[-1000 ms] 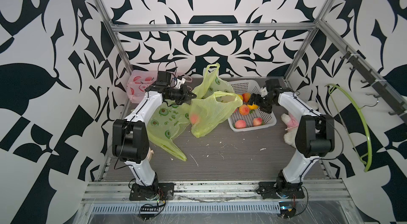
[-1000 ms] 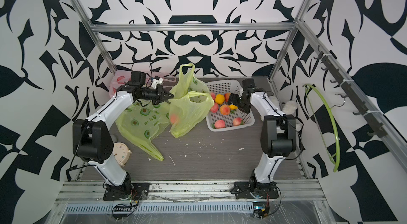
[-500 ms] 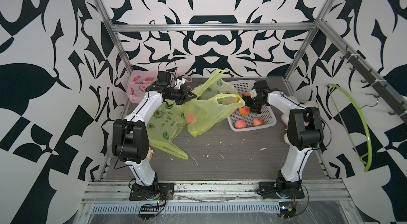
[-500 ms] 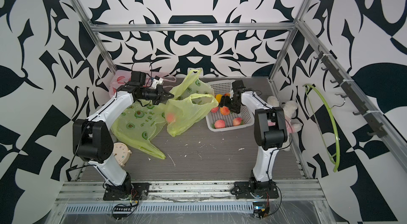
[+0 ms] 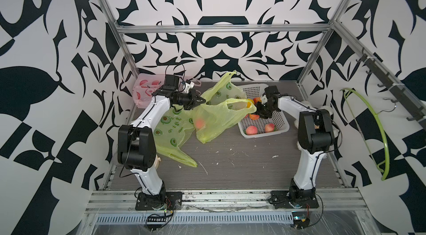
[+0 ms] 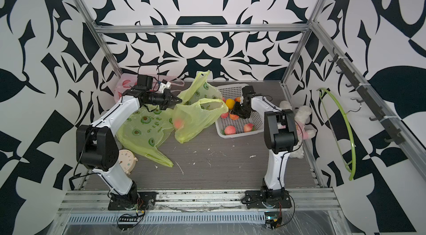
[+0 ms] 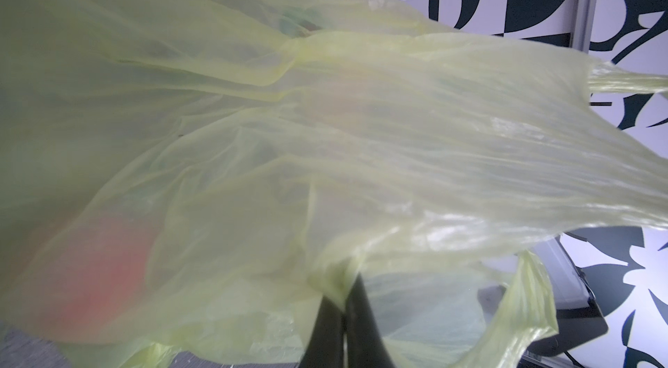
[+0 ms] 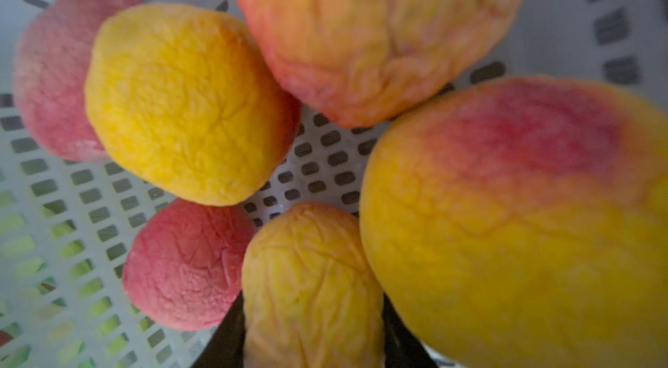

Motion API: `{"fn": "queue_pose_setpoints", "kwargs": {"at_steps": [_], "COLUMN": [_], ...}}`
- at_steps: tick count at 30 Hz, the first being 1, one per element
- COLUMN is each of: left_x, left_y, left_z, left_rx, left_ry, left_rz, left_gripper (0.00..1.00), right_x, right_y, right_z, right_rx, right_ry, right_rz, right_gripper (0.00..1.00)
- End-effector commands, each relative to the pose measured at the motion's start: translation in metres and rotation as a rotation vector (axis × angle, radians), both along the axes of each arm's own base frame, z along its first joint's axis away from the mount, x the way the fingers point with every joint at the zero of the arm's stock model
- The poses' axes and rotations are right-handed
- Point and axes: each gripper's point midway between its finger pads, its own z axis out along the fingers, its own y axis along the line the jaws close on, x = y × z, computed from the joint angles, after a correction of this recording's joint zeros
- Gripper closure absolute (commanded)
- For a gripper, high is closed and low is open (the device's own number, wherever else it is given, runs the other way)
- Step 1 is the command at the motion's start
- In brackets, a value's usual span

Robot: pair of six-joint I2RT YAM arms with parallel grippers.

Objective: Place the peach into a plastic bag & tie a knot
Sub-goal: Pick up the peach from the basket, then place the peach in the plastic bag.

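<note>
- Left gripper [image 5: 202,101] of mine was clamped shut on the left rim of the plastic bag [image 5: 221,118].
- My right gripper [image 5: 257,114] was down in the basket [image 5: 267,132] at the right. It had narrowed around a yellow peach [image 8: 311,286], apparently touching both sides.
- I saw a second peach [image 5: 200,123] inside the bag.
</note>
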Motion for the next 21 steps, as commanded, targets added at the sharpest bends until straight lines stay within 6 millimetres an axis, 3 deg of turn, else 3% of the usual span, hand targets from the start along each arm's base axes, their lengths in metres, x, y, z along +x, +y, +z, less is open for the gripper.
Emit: {"fn": "queue_pose_setpoints", "kwargs": {"at_steps": [1, 8, 12, 16, 19, 21], "left_x": [0.000, -0.002, -0.004, -0.004, -0.004, -0.004], "left_y": [-0.001, -0.001, -0.001, -0.001, -0.001, -0.002], "left_z": [0.003, 0.002, 0.002, 0.003, 0.004, 0.006], "left_rx": [-0.005, -0.004, -0.004, -0.006, -0.009, -0.009], "left_ry": [0.001, 0.005, 0.003, 0.001, 0.000, -0.004], "left_rz": [-0.019, -0.022, -0.023, -0.022, -0.021, -0.022], "left_gripper": [1.00, 1.00, 1.00, 1.00, 1.00, 1.00], "right_x": [0.004, -0.011, -0.021, -0.035, -0.044, -0.047], "right_y": [0.009, 0.026, 0.051, 0.086, 0.109, 0.119], "right_z": [0.067, 0.183, 0.239, 0.266, 0.271, 0.270], "right_rx": [0.075, 0.200, 0.278, 0.337, 0.341, 0.335], "right_ry": [-0.151, -0.378, -0.470, -0.489, -0.474, -0.460], "right_rz": [0.022, 0.096, 0.185, 0.298, 0.363, 0.389], "right_gripper": [0.68, 0.75, 0.76, 0.76, 0.75, 0.69]}}
